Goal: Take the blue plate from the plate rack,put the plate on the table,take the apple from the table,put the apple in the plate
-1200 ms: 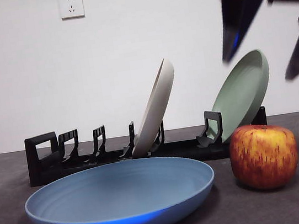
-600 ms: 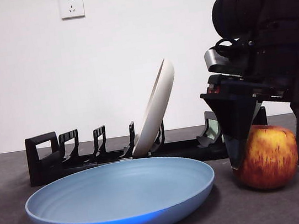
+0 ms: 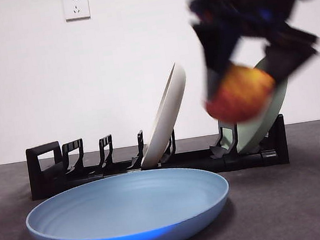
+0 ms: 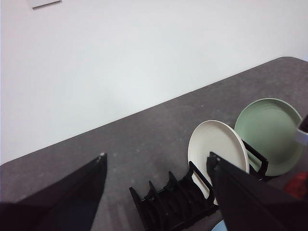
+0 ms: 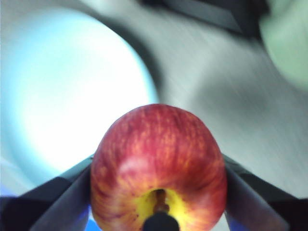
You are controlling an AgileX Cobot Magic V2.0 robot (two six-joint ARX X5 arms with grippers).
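The blue plate (image 3: 128, 211) lies flat on the table (image 3: 292, 209) in front of the plate rack (image 3: 95, 168). My right gripper (image 3: 243, 78) is shut on the apple (image 3: 239, 92) and holds it in the air, above and right of the plate, blurred by motion. In the right wrist view the apple (image 5: 159, 168) sits between my jaws with the blue plate (image 5: 67, 91) below it. My left gripper (image 4: 154, 168) is open and empty, high above the rack (image 4: 178, 204).
A cream-white plate (image 3: 165, 116) and a sage-green plate (image 3: 264, 117) lean in the rack. They also show in the left wrist view, the cream-white plate (image 4: 214, 147) and the sage-green plate (image 4: 267, 130). A wall socket (image 3: 76, 6) is on the white wall.
My right gripper came down around the apple on the table, closed on it and has lifted it up and to the left. The blue plate has not moved.
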